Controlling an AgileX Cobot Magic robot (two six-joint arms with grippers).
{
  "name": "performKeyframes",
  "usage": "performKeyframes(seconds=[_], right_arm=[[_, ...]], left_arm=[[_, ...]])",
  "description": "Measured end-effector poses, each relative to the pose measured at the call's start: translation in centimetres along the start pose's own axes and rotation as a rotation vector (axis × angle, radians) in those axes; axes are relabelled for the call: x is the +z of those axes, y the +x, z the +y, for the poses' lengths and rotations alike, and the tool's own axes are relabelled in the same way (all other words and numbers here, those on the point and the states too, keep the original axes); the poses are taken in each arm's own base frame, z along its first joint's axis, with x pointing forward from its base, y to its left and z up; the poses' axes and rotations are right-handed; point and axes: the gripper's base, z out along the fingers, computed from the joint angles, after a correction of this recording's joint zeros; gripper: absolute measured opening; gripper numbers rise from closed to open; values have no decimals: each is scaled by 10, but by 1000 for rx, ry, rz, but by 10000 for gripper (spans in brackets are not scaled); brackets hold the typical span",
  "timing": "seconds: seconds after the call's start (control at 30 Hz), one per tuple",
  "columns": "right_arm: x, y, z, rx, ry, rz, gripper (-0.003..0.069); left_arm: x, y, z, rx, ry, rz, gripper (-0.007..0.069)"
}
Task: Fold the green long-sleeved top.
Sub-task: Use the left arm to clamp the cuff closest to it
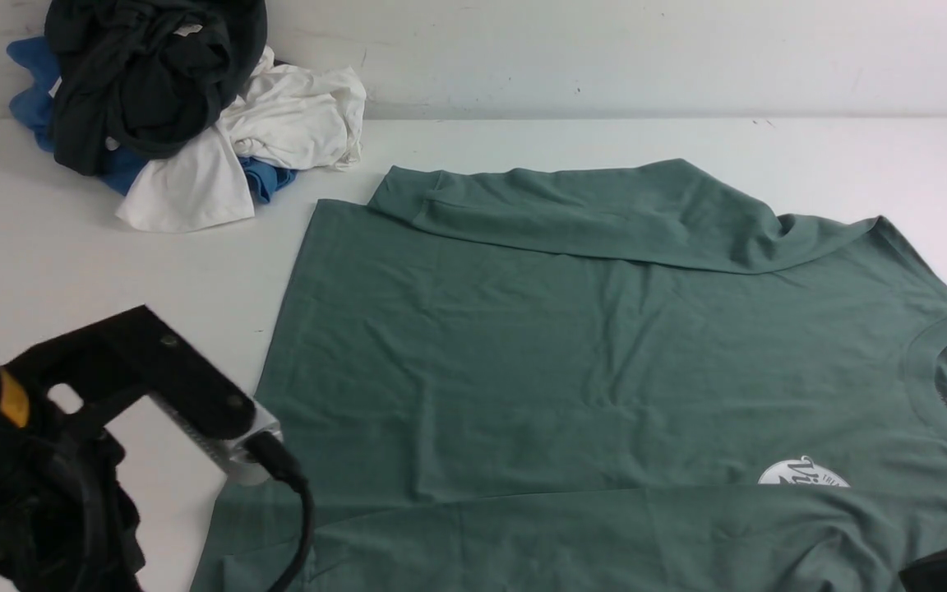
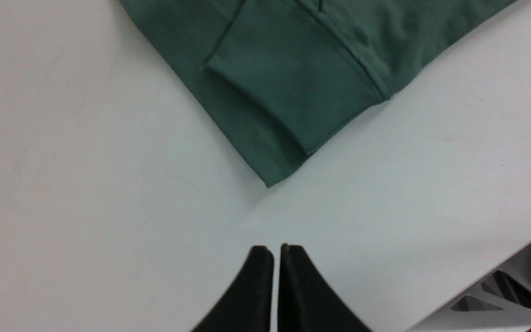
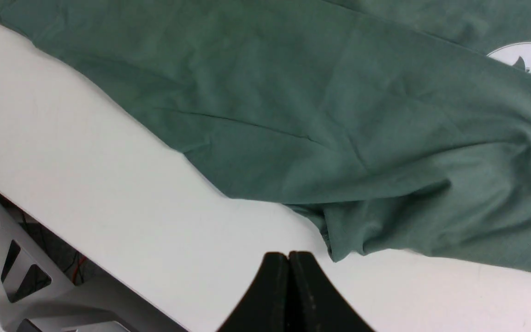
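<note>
Green top (image 1: 539,362) lay spread on the table (image 1: 186,279), sides folded inward. Soft, limp fabric; likely to crease, best pinched at hem corners. Left gripper (image 2: 276,249) nearly closed, right gripper (image 3: 287,254) closed, both empty.

The long-sleeved top (image 1: 523,362) looks like matt, soft cotton jersey, lightly creased. Beneath the top, the tabletop (image 1: 169,279) is smooth and faintly satin; beyond the top, the white garment (image 1: 293,119) is matt, wrinkled cloth.

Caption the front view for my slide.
Green long-sleeved cotton top, partly folded, its near side covering part of the round white chest logo.
</note>
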Motion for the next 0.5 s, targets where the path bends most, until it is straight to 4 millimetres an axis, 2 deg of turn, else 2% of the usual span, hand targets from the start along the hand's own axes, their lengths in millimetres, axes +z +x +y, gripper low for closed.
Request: performKeyframes(seconds=[0.17,0.3,0.37,0.4,0.5], right_arm=[[-3,1,3,1,-18,-20,-15],[-2,1,9,-31,-48,-13,-15],[-1,1,12,-54,-59,-8,-15],[0,2,15,-83,-70,-1,-15],[1,3,18,-122,-77,12,-15]], left_arm=[[10,-30,-3,144,-32,59,107],[30,-59,-2,263,-67,129,238],[39,-64,-1,275,-69,142,272],[54,-71,1,286,-63,176,323],[82,-80,4,299,-54,238,390]])
